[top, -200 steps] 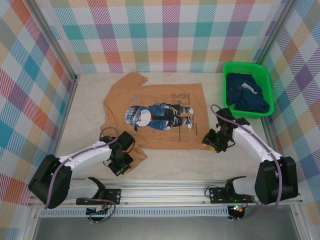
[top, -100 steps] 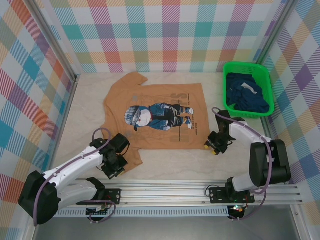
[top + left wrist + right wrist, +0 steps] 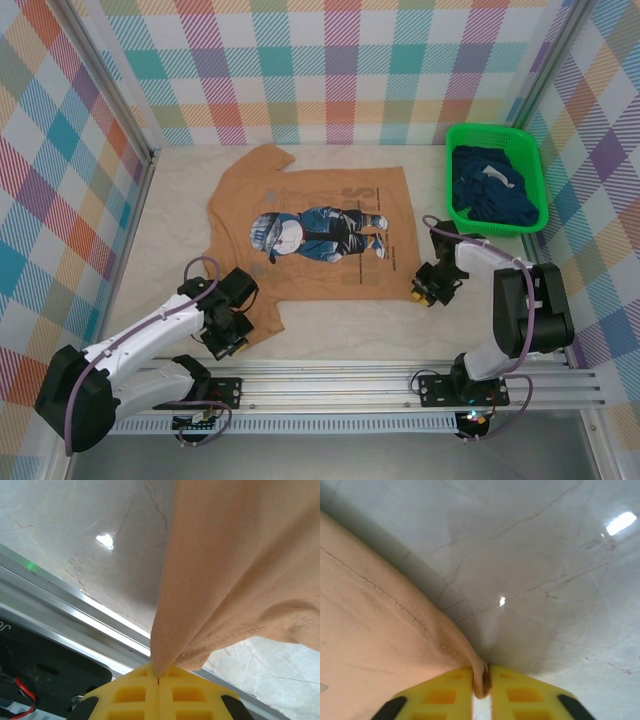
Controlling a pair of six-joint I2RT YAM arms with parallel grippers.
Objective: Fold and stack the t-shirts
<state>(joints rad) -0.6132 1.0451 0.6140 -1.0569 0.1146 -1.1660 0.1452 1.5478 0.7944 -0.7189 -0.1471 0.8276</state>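
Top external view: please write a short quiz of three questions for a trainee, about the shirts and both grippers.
1. True or false: the left gripper is shut on the tan-orange t-shirt.
2. Where do the navy t-shirts lie? A) in the green basket; B) in the left gripper; C) on the tan-orange t-shirt.
3. Fill in: the right gripper pinches the tan-orange t-shirt at its near-____ corner.
Key: 1 true; 2 A; 3 right.
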